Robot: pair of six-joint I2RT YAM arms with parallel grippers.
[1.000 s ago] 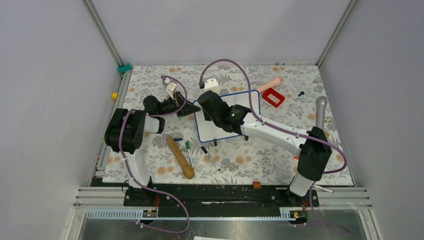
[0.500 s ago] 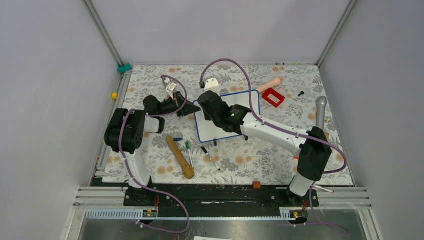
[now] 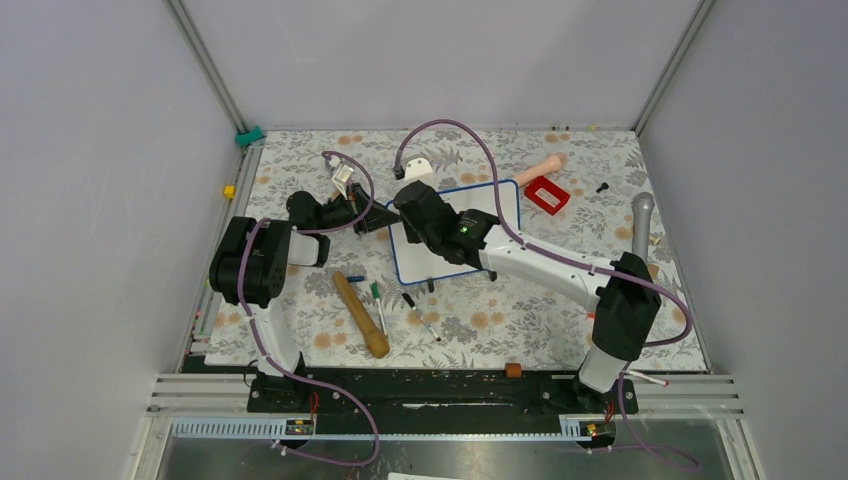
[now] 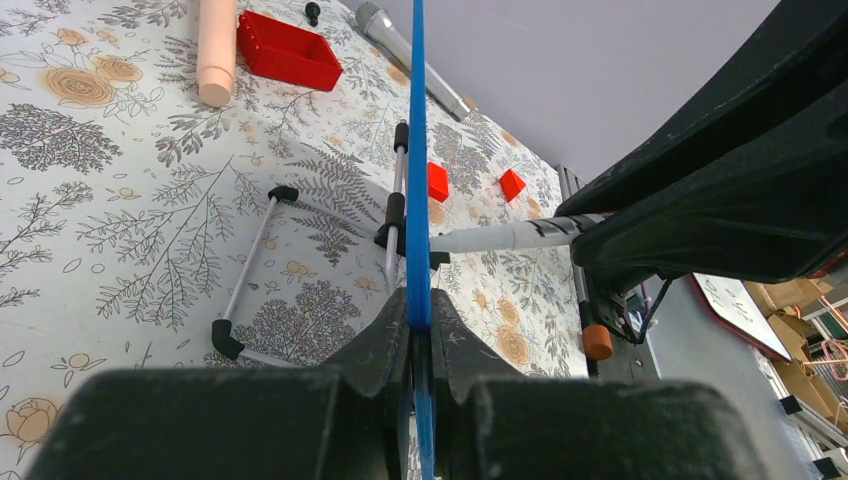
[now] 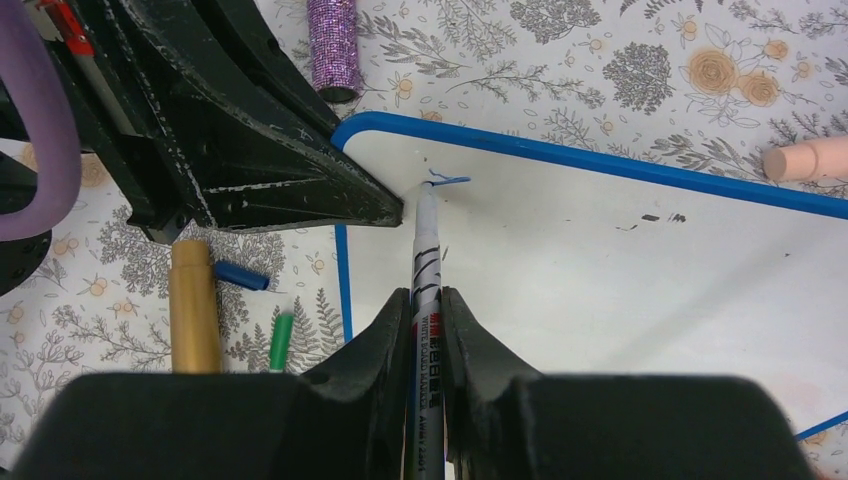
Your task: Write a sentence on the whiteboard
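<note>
So the board [image 3: 497, 205] stood on the table [image 3: 520, 322]. The left gripper [image 4: 418, 318] was pinched shut on its blue edge. The right gripper [image 5: 428, 312] squeezed a marker [image 5: 424, 245], tip at the top corner. Only one small blue mark [image 5: 446, 181] was there; nearly all the sentence was left.

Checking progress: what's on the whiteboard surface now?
One short blue stroke at the marker tip near the whiteboard corner, plus dark specks. From above, the right arm covers much of the rest.
</note>
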